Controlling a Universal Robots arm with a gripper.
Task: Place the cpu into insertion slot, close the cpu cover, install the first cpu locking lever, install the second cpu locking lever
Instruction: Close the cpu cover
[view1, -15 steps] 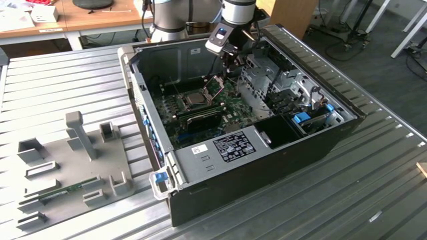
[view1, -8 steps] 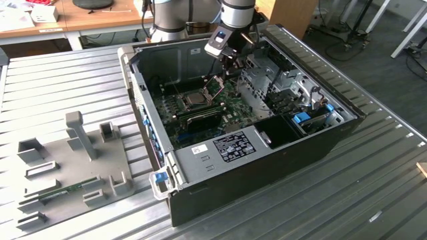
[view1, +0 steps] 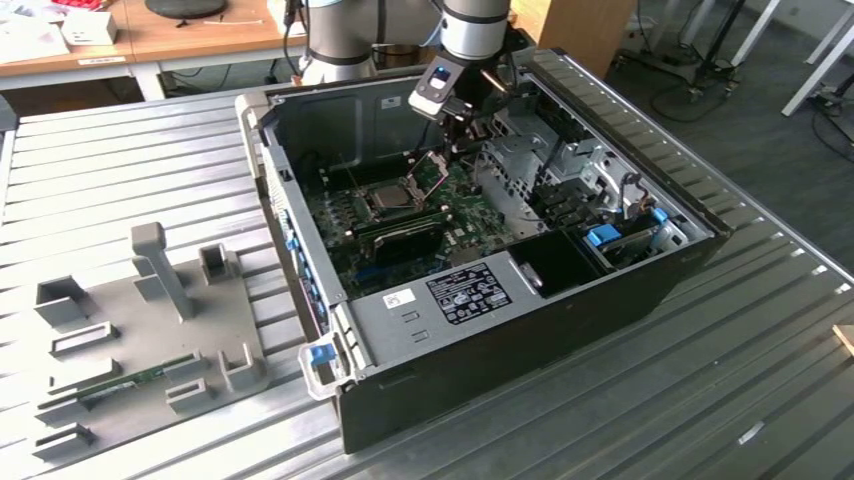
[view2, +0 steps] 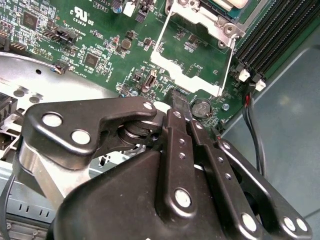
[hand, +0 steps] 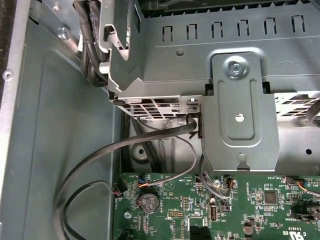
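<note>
The cpu (view1: 391, 197), a dull silver-grey square, lies in the insertion slot (view1: 370, 186) on the green board inside the open computer case. The cpu cover (view1: 430, 171) stands raised on its hinge beside the slot. In the second wrist view this cover (view2: 186, 76) is a thin silvery frame with green board showing through its window. My gripper (view1: 461, 135) hangs inside the case just behind the raised cover. Its black fingers (view2: 173, 145) are shut together with nothing between them, and the gripper's tip (view2: 179, 104) sits close to the cover's free edge.
Black memory slots (view2: 280, 30) run beside the socket. A grey drive cage (hand: 240, 95) and black cables (hand: 100, 165) sit near the case wall. A coin battery (hand: 148, 201) is on the board. A grey fixture tray (view1: 134, 330) lies on the slatted table at the exterior view's left.
</note>
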